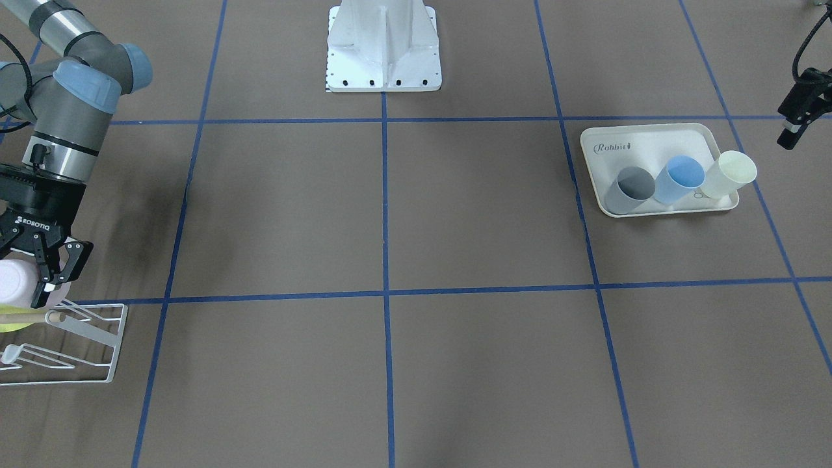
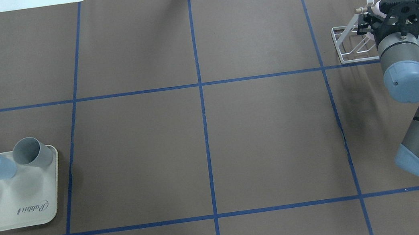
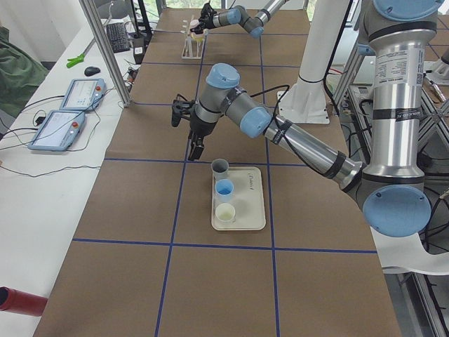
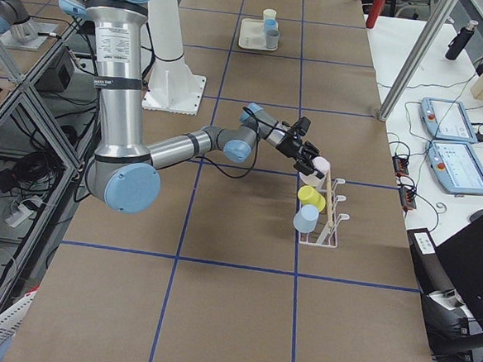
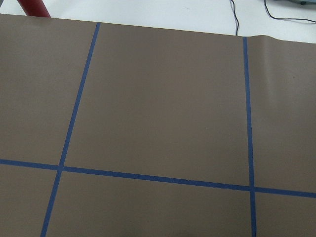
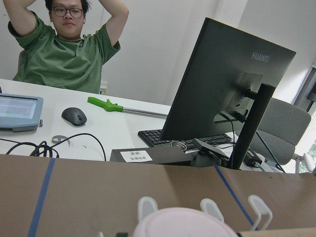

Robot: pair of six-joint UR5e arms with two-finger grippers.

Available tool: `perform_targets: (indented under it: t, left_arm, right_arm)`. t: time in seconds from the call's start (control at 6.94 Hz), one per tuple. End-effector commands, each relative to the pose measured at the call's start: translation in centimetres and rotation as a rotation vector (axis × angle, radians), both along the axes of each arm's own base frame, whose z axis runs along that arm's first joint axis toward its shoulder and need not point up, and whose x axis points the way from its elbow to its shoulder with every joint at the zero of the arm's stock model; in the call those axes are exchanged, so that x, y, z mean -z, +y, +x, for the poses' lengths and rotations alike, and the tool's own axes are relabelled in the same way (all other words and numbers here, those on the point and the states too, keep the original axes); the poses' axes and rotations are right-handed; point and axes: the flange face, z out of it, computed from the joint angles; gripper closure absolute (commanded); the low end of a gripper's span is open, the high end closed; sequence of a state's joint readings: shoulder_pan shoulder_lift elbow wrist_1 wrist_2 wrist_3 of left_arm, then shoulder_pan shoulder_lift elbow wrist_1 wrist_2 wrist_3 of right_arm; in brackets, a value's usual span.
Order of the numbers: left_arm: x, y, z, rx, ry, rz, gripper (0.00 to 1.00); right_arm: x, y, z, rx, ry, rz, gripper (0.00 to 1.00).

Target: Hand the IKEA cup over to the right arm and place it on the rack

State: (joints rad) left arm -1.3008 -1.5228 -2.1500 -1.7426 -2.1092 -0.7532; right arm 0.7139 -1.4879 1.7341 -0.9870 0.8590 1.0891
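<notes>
Lower left, the right gripper (image 1: 40, 283) clasps a smooth, rounded pink cup (image 1: 14, 281) above the white wire rack (image 1: 97, 344). I cannot tell the left gripper's state.

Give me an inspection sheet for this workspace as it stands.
Surface: brown table cover with a blue tape grid.
Job's things: pink cup held at the rack; yellow cup and pale blue cup hang on it.
Clutter: tray holding grey cup, blue cup and cream cup.
Hands: right hand shut on the pink cup; left hand empty near the tray, open or shut unclear.
Cables: black cable above the left hand; desk cables.
Surroundings: seated person, monitor, mouse.
</notes>
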Motion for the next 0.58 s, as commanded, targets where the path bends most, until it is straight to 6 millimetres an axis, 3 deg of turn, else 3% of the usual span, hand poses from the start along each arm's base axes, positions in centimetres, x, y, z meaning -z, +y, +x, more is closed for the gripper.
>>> perform_targets:
  t: [0.0, 0.14, 0.43]
  left_arm:
    - [0.0, 0.0, 0.0, 0.0, 0.0, 0.0, 0.0]
    - [0.0, 0.0, 0.0, -0.001, -0.001, 0.0, 0.0]
    - [0.1, 0.0, 0.0, -0.001, 0.001, 0.001, 0.0]
  right_arm:
    - [-0.4, 0.0, -0.1, -0.001, -0.01, 0.008, 0.01]
    - [-1.4, -0.1, -0.4, 0.004, -0.025, 0.023, 0.0]
    - [-0.3, 0.1, -0.2, 0.021, -0.077, 0.048, 0.0]
